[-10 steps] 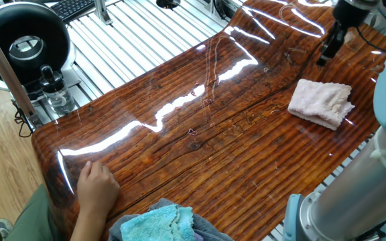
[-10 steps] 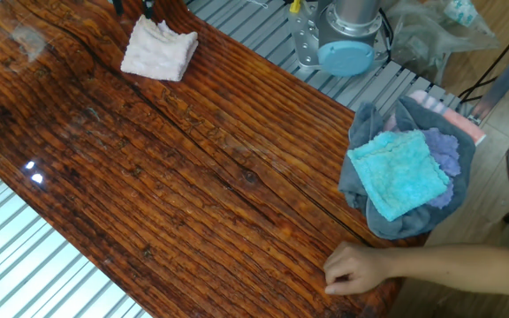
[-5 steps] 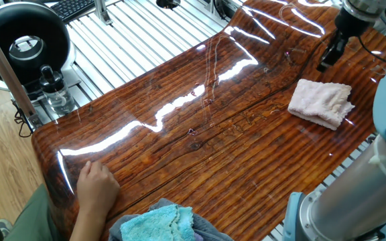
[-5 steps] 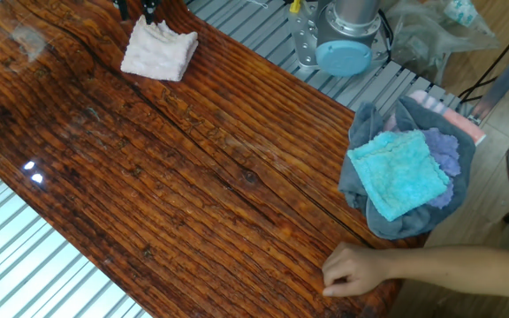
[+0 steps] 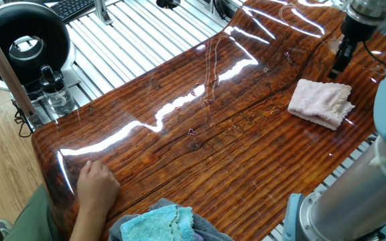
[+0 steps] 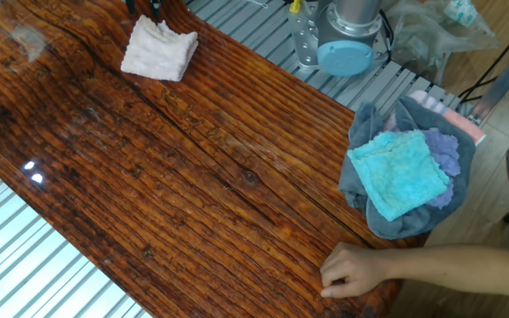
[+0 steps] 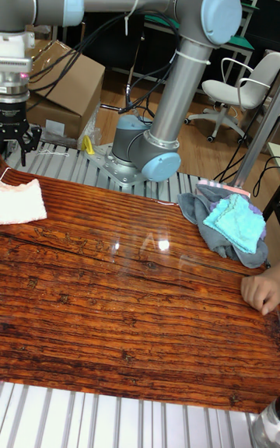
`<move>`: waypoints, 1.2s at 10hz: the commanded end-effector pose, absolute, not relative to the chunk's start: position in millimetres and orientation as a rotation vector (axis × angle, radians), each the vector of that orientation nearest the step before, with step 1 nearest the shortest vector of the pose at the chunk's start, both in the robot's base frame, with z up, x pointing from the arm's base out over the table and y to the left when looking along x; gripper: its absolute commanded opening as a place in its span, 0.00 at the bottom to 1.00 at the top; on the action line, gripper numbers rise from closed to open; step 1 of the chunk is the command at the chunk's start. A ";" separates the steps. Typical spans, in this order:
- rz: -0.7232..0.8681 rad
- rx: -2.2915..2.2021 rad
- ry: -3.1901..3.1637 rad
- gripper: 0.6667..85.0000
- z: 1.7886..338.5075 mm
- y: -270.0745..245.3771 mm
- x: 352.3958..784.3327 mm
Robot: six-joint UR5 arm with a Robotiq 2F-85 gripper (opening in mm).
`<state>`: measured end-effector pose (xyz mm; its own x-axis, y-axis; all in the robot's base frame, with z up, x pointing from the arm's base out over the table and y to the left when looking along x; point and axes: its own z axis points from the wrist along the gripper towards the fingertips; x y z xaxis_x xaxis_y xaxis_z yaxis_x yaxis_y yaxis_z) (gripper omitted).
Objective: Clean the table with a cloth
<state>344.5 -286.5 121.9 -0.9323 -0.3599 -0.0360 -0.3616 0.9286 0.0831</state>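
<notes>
The pale pink cloth point(image 5: 320, 102) lies folded on the glossy reddish-brown table point(image 5: 200, 134), near its far right end. My gripper point(image 5: 338, 65) hangs just above and behind the cloth's far edge, apart from it. In the tall fixed view the gripper point(image 7: 19, 154) stands open over the cloth point(image 7: 19, 201), with nothing between its fingers. In the other fixed view only the fingertips of the gripper point(image 6: 144, 9) show at the top edge, beyond the cloth point(image 6: 159, 53).
A person's hand point(image 5: 96, 187) rests on the table's near-left corner. A turquoise cloth point(image 6: 400, 172) lies on a grey and purple bundle at that end. The arm's base point(image 6: 343, 40) stands on the ribbed metal frame beside the table. A black round device point(image 5: 22, 41) sits at far left.
My gripper has moved sideways along the table's far end, closer to the pink cloth's back edge. The cloth and the person's hand have stayed put.
</notes>
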 end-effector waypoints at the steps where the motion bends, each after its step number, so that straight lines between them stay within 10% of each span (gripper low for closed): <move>1: 0.180 -0.556 3.025 0.67 85.9 -266.9 353.3; 7: 0.192 -0.717 2.986 0.97 43.6 -272.1 344.3; 12: 0.181 -0.762 2.953 1.00 17.7 -276.9 349.3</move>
<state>346.1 -276.8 29.1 -0.8811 -0.4638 -0.0921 -0.4714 0.8768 0.0950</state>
